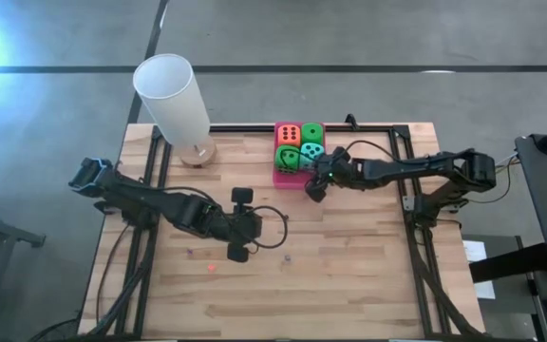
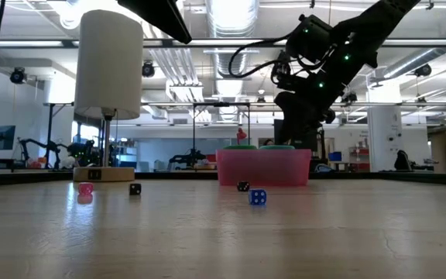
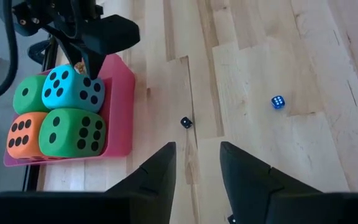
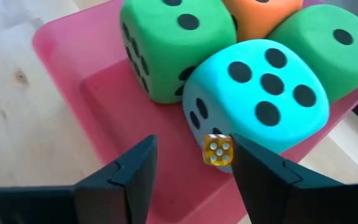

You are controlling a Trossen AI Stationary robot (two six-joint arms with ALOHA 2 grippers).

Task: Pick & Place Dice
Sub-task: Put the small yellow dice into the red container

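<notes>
Right, my right pincer (image 4: 194, 146) hangs low over the near corner of the pink tray (image 4: 55, 43), which sits towards the far edge of the worktop (image 1: 349, 275). Its fingers stand parted wider than the small yellow die (image 4: 218, 150) between them. That die sits against the lower side of the teal die (image 4: 260, 87), and I judge it to be loose rather than gripped. The big foam cubes fill most of the tray: the teal die nearest me, two green dice (image 4: 166, 43) beside and behind it, and the orange-red die (image 4: 260, 15) at the back. To finish this placing well, I would keep the fingers apart and lift straight up, so neither tip catches the little die or nudges the teal cube. I would also stay inside the tray's rim until I am clear of it. The bare pink floor beside the teal die is the safe landing spot, and a bounce off the soft foam could send the die over the wall. My left pincer (image 3: 197, 149) waits mid-worktop, narrowly parted and holding nothing. Beyond it a blue die (image 3: 278, 102) and a black die (image 3: 186, 122) lie loose on the wood, well apart from the tray. I can read no brand, label or writing anywhere, only pips, five on the teal cube's top face.
</notes>
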